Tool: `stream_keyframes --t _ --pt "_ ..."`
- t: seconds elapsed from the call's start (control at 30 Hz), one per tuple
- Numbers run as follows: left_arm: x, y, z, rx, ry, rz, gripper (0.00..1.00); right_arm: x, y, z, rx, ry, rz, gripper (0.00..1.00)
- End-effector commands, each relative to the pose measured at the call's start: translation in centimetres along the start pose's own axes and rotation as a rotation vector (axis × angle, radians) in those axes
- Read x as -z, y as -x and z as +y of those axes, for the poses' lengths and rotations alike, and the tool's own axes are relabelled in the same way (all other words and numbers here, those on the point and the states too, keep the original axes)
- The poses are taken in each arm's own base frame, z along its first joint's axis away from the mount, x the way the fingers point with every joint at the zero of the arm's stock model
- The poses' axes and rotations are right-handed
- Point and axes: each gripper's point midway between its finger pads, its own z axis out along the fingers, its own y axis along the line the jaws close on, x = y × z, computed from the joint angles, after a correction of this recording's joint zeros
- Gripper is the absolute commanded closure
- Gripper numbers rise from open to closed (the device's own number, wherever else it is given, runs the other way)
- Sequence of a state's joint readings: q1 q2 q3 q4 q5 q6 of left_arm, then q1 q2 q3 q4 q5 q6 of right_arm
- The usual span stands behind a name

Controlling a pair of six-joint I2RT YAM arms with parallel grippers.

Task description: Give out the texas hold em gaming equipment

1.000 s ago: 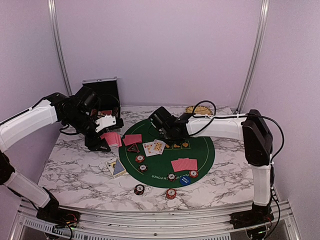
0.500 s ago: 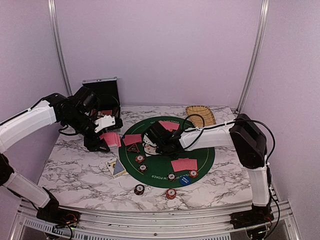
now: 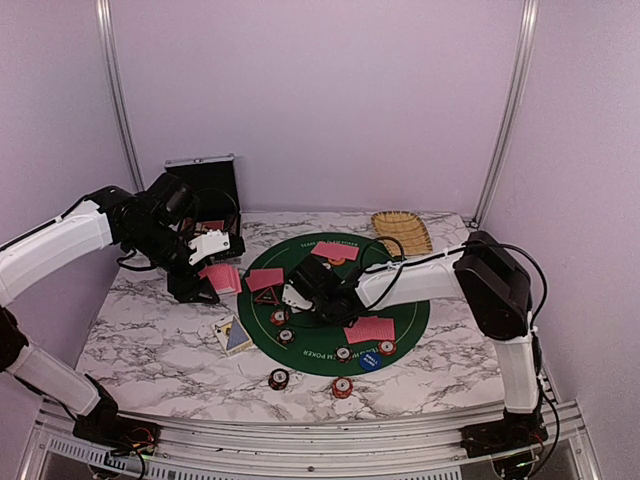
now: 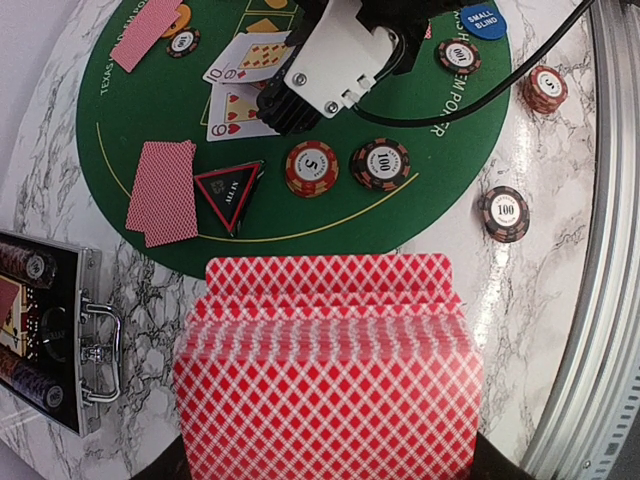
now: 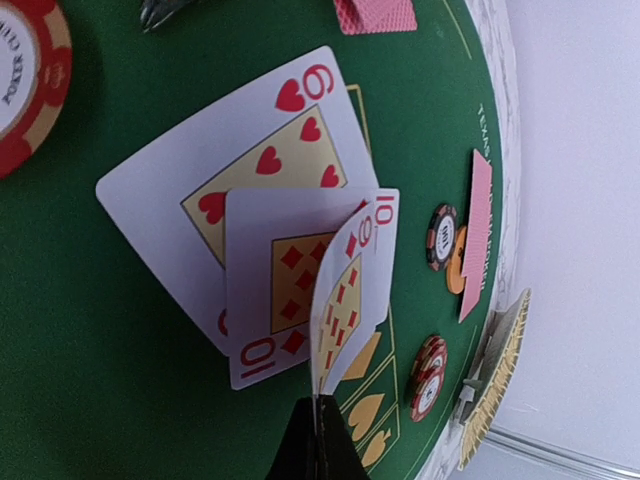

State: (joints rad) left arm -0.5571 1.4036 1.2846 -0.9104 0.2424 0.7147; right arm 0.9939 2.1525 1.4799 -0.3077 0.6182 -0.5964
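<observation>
A: Jaws of the right gripper [image 5: 318,428]: state to be noted.

B: Pressed together on the lower edge of a diamonds card [image 5: 345,300]. The card is stood up on edge from the grip and is slightly bowed.

A: What is found under it?

B: A ten of diamonds [image 5: 270,290], face up, is seen directly behind the held card. It overlaps a hearts card [image 5: 230,180], also face up. Both are laid flat on the green mat [image 5: 90,380]. Whether the held card touches the ten cannot be told.

A: And the left gripper [image 3: 205,280]?

B: Clamped on a deck of red-backed cards [image 4: 325,370]. The deck is slightly fanned and is carried above the marble table [image 3: 150,340], just off the mat's left edge.

A: Nearby items?

B: Beyond the deck, a black triangular marker [image 4: 232,192] is seen on the mat, with two face-down cards [image 4: 163,190] just beside it. On its other side a red chip [image 4: 311,167] and a dark chip [image 4: 380,163] are set next to each other. A silver case [image 3: 200,160] is stood open behind the left gripper.
</observation>
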Motion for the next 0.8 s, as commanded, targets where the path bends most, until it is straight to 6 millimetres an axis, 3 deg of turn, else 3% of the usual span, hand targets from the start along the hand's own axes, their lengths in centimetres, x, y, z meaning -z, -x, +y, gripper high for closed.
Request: stream_keyframes --t 0.0,0.77 --pt "0.3 0.0 -0.2 0.007 -0.011 -0.01 1.0 -0.1 -1.0 2.3 0.038 0.047 0.029 1.0" --pt "0.4 -0.1 -0.2 0.014 -0.002 -0.007 1.0 -1.7 -4.0 0.6 -0.023 0.042 0.099 1.0"
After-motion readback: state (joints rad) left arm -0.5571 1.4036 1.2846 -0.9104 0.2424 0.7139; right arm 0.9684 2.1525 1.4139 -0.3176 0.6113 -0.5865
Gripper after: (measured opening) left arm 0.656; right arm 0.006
